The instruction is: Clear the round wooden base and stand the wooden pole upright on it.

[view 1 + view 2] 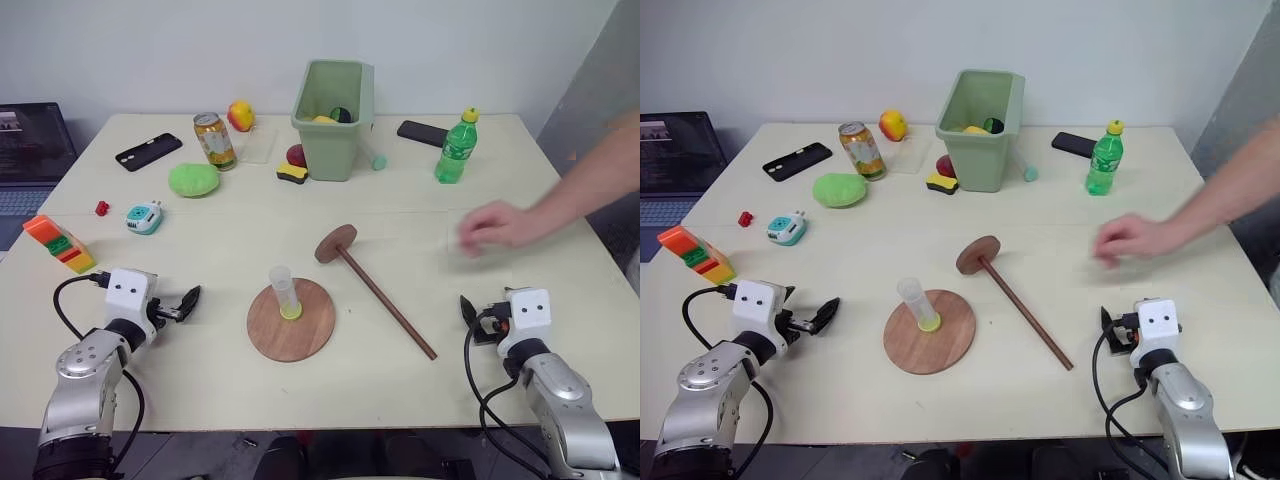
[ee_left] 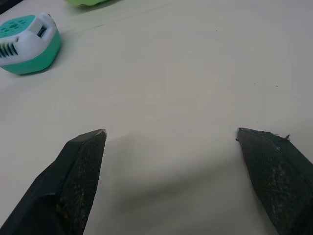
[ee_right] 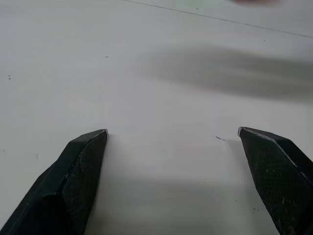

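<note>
Both grippers, left (image 1: 190, 300) and right (image 1: 466, 308), are spread wide and empty. Between them lies the round wooden base (image 1: 291, 319), occupied by a clear plastic tube (image 1: 283, 291), nearer the left. Beyond it, the wooden pole (image 1: 385, 302) is angled toward the right gripper.

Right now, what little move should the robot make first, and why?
Probably reach the left gripper, open and empty, toward the plastic tube. The tube stands on the round wooden base, so the base is not clear, and the wooden pole lies flat on the table.
</note>
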